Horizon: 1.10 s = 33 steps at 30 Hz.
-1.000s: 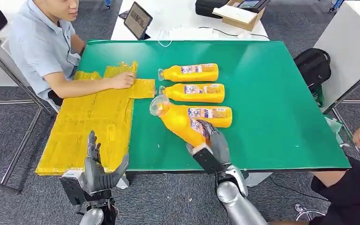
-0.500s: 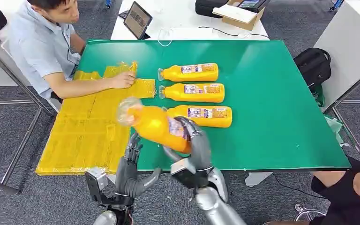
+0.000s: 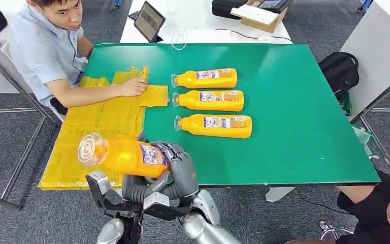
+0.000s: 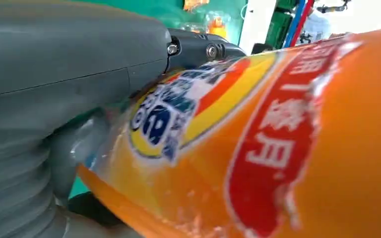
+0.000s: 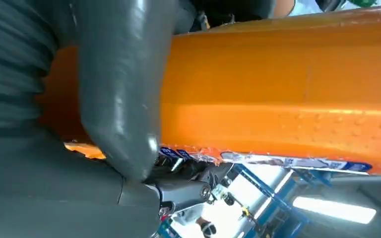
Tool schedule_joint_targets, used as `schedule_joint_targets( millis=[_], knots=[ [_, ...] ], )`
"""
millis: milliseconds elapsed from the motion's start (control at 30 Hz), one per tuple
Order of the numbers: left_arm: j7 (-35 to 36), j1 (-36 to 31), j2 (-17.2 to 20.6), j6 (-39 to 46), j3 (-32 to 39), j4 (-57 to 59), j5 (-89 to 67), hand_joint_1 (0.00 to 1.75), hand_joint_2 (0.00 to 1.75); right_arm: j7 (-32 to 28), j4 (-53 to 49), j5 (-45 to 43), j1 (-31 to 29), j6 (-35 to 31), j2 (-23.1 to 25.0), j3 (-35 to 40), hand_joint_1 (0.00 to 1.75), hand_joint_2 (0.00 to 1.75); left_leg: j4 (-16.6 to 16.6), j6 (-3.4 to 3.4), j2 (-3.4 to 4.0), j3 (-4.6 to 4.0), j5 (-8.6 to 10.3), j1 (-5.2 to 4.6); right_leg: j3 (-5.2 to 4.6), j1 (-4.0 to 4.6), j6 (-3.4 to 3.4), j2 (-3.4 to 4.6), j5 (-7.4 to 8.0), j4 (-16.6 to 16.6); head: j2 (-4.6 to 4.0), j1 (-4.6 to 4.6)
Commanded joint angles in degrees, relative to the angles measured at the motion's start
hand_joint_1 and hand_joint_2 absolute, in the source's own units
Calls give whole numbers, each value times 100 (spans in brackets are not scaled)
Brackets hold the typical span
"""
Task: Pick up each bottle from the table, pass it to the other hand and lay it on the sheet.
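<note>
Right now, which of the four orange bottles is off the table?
The bottle at the table's near edge, held in the right hand, cap toward the yellow sheet. The other three lie in a row on the green table.

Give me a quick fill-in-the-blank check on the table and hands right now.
1. The number of bottles lying on the green table is ____.
2. The right hand holds an orange ____.
3. The held bottle's cap end points toward the ____ sheet.
4. A person's hand rests on the ____.

Missing words: three; bottle; yellow; sheet
</note>
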Motion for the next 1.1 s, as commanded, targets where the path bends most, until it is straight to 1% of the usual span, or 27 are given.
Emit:
schedule_joint_targets(
  millis=[33, 67, 100, 233, 267, 300, 333, 367, 400, 433, 533, 567, 600, 667, 733, 767, 833, 933, 1000, 1100],
  knots=[
    [-80, -158, 125, 163, -42, -131, 80, 0, 175, 105, 918, -95, -235, 239, -6, 379, 171, 175, -3, -6, -3, 17, -5, 6, 19, 6, -10, -3, -5, -4, 0, 0],
    [-132, -149, 120, 277, -2, -215, 74, 0, 175, 73, 980, -132, -220, 261, 19, 391, 171, 175, -1, -9, -3, 29, -11, 9, 31, 9, -15, -2, -12, -1, 0, 0],
    [-146, -160, 111, 335, 32, -254, 100, 0, 175, 61, 1025, -146, -211, 310, 44, 422, 175, 175, -3, -7, -2, 22, -7, 6, 23, 6, -11, -1, -7, -4, 0, 0],
    [-113, -258, 99, 364, 100, -260, 319, 0, 175, 38, 1191, -131, -207, 448, 120, 593, 175, 175, -1, -9, -6, 28, -11, 10, 30, 11, -14, -6, -13, -3, 0, 0],
    [-104, -285, 127, 225, 91, -246, 493, 0, 175, 23, 1237, -161, -222, 579, 123, 678, 168, 175, -3, -7, -5, 22, -7, 8, 23, 9, -11, -5, -9, -4, 0, 0],
    [-67, -304, 145, 136, 70, -223, 576, 0, 175, 3, 1235, -229, -221, 654, 123, 691, 148, 175, -4, -5, -3, 13, -3, 5, 13, 5, -8, -3, -4, -4, 0, 0],
    [-52, -302, 151, 79, 72, -213, 641, 145, 175, 5, 1233, -281, -222, 734, 125, 700, 61, 175, -3, -8, -5, 27, -9, 8, 27, 9, -13, -5, -11, -4, 0, 0],
    [-37, -283, 160, -112, 80, -205, 836, 175, 175, 2, 1175, -362, -211, 838, 121, 711, 0, 175, -3, -6, -5, 20, -6, 8, 22, 9, -11, -5, -7, -6, 0, 2],
    [-27, -277, 170, -212, 82, -205, 927, 175, 175, 2, 1144, -373, -212, 871, 109, 734, 0, 175, -4, -5, -6, 16, -3, 6, 16, 6, -8, -7, -5, -5, 0, 0],
    [-10, -257, 175, -351, 97, -212, 1067, 175, 175, 2, 1086, -426, -199, 895, 100, 711, 0, 0, -5, -7, -10, 23, -6, 8, 25, 8, -11, -11, -9, -6, 0, 2],
    [-9, -245, 184, -359, 105, -224, 1074, 175, 175, 3, 1056, -432, -204, 916, 78, 712, 0, 0, 0, -8, -9, 20, -8, 8, 22, 9, -12, -8, -10, -2, 0, 0],
    [31, -223, 184, -562, 131, -240, 1287, 175, 175, 2, 919, -533, -157, 984, 52, 668, 0, 0, -2, -6, -8, 15, -4, 7, 16, 7, -9, -8, -7, -4, 0, 0],
    [72, -181, 117, -715, 212, -314, 1398, 175, 175, 2, 742, -655, -105, 1001, 10, 596, 0, 0, 1, -8, -12, 23, -10, 9, 25, 9, -13, -12, -14, -1, 0, 0],
    [137, -129, 113, -934, 279, -385, 1524, 175, 175, 2, 260, -876, 22, 961, -141, 448, 0, 0, 1, -8, -17, 27, -11, 9, 32, 10, -14, -17, -16, -2, 0, 0],
    [147, -105, 113, -969, 315, -421, 1426, 173, 175, 2, -84, -933, 113, 949, -280, 260, 0, 0, -1, -5, -18, 12, -4, 5, 15, 6, -8, -19, -10, -2, 0, -2],
    [142, -100, 124, -932, 330, -419, 1343, 175, 175, 2, -258, -953, 174, 949, -338, 136, 0, 0, 2, -6, -25, 18, -8, 10, 24, 11, -11, -26, -14, -3, 0, 2],
    [56, -81, 145, -792, 422, -407, 1135, 175, 175, 2, -682, -1018, 354, 1026, -445, -169, 0, 0, -3, -2, -17, 8, 0, 3, 8, 3, -6, -18, -6, -5, 0, 0],
    [62, -72, 183, -796, 462, -397, 1149, 175, 175, 4, -717, -1016, 355, 1031, -487, -195, 0, 0, 0, -5, -21, 23, -8, 6, 26, 7, -11, -21, -14, -3, 0, 2],
    [63, -79, 174, -795, 460, -400, 1150, 175, 175, 5, -723, -1013, 369, 1033, -477, -186, 0, 0, -2, -5, -6, 13, -5, 5, 13, 6, -9, -6, -5, -5, 0, 0],
    [63, -80, 166, -796, 456, -401, 1150, 175, 175, 5, -727, -1012, 379, 1035, -455, -174, 0, 0, -2, -6, -12, 13, -5, 4, 15, 5, -10, -11, -7, -4, 0, 0]
  ],
)
